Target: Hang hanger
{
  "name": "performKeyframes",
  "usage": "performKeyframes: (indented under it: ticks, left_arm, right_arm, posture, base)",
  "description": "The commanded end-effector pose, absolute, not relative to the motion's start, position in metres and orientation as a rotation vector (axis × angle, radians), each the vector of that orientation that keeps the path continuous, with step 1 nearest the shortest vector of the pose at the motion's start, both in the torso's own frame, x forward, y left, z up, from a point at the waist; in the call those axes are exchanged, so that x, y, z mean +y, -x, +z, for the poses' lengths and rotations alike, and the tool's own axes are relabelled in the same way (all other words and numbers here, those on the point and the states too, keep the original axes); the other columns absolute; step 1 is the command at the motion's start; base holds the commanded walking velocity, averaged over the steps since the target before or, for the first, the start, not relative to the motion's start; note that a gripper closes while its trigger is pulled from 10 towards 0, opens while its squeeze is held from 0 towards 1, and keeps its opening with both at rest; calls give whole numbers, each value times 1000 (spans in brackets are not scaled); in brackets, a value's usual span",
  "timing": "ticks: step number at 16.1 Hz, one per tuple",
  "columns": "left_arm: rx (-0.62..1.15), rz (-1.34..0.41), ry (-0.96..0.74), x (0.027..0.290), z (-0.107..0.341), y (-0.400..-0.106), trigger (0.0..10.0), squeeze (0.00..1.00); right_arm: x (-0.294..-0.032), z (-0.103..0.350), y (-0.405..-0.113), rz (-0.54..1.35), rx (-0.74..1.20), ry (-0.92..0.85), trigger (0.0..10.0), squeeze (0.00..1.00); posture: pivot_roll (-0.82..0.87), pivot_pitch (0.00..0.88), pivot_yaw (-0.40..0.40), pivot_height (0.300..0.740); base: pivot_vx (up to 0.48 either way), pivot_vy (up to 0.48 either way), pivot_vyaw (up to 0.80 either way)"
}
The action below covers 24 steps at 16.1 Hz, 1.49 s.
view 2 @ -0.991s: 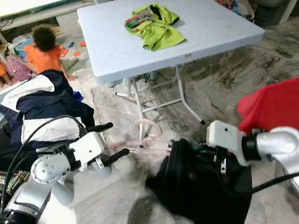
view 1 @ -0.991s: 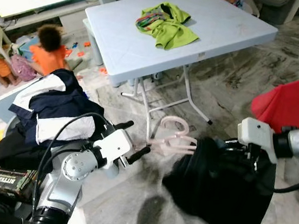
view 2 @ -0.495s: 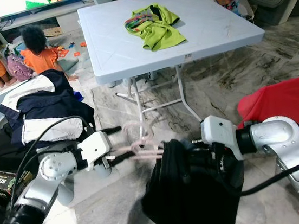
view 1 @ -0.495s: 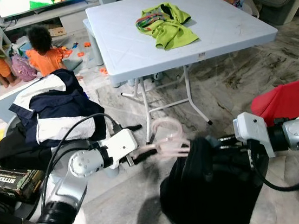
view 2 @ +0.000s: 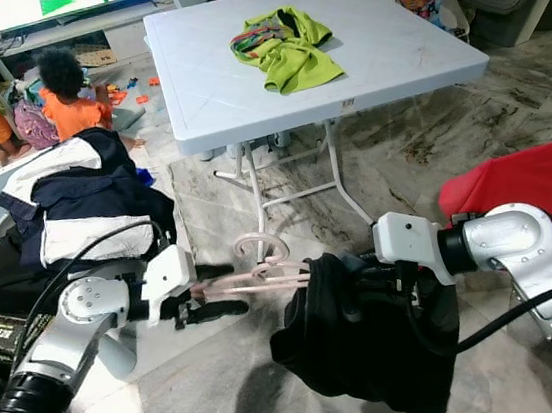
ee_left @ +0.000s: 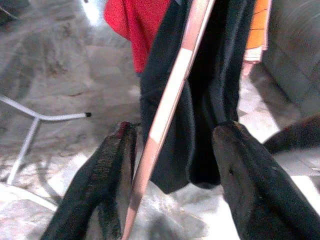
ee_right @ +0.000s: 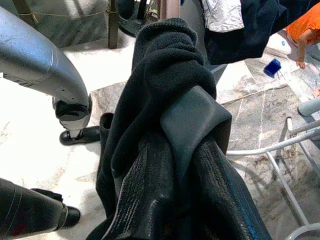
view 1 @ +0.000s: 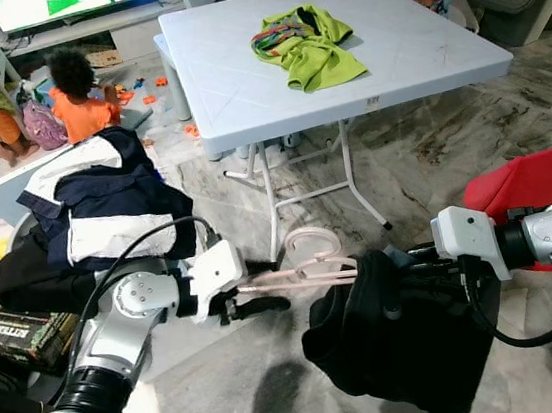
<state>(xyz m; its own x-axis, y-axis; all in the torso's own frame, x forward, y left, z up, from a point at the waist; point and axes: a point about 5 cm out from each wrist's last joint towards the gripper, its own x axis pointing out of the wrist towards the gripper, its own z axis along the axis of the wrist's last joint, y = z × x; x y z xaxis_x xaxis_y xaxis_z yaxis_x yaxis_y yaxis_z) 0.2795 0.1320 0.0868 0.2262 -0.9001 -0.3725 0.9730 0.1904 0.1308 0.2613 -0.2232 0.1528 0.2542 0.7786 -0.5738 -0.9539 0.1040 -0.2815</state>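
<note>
A pale pink hanger (view 1: 305, 279) lies level above the floor, its hook (view 1: 307, 242) pointing up and its far end tucked into a black garment (view 1: 404, 344). My left gripper (view 1: 271, 285) is open, its fingers (ee_left: 114, 172) spread wide above and below the hanger's near end. In the left wrist view the hanger bar (ee_left: 169, 97) runs close beside one finger. My right gripper (view 1: 402, 264) is shut on the top of the black garment, which hangs bunched below it. The right wrist view has black cloth (ee_right: 167, 65) pinched between the fingers (ee_right: 150, 200).
A light blue folding table (view 1: 242, 90) with a green cloth (view 1: 309, 46) stands ahead, its legs (view 1: 271, 207) just behind the hanger. A clothes pile (view 1: 104, 197) sits at left, red fabric (view 1: 540, 184) at right. Two children (view 1: 80, 89) play at the far left.
My left gripper's fingers have stayed open around the hanger. The hanger and the black garment are about where they were.
</note>
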Motion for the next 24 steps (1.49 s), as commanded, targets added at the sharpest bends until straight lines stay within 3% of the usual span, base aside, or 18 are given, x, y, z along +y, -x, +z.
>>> performKeyframes:
  ticks: [1,14,15,16,17,22,23,24]
  left_arm:
    - [210,-1350,-395,132,95,-284,0,0]
    - [221,-1357,-511,135,92,-292,0,0]
    - [212,-1357,-514,133,92,-293,2275,0]
    - [204,-1338,-516,130,92,-296,10000,827]
    - [204,-1332,-511,129,91,-297,10000,1000]
    - [206,-1356,-526,125,89,-299,10000,1000]
    - [208,-1364,-514,124,88,-299,1451,337]
    - [216,-1371,-509,123,87,-299,0,0]
  right_arm:
    - [-219,160,-265,1343,268,718,10000,0]
    - [-219,161,-269,1359,250,728,10000,0]
    - [-218,161,-269,1362,246,728,10000,0]
    - [-218,162,-270,1364,242,729,10000,0]
    - [-218,162,-270,1365,241,729,10000,0]
    - [-217,162,-272,1374,238,734,10000,0]
    - [-216,162,-272,1376,238,735,10000,0]
    - [-216,163,-272,1377,237,735,10000,0]
  posture:
    - [-79,0,10,740]
    - [-83,0,10,740]
    - [-83,0,10,740]
    - [-86,0,8,740]
    - [-85,0,7,740]
    - [-89,0,3,740]
    - [-89,0,3,740]
    - [-89,0,3,740]
  base:
    - [0,0,0]
    - [0,0,0]
    - [0,0,0]
    - [0,0,0]
    - [0,0,0]
    - [0,0,0]
    - [0,0,0]
    - [0,0,0]
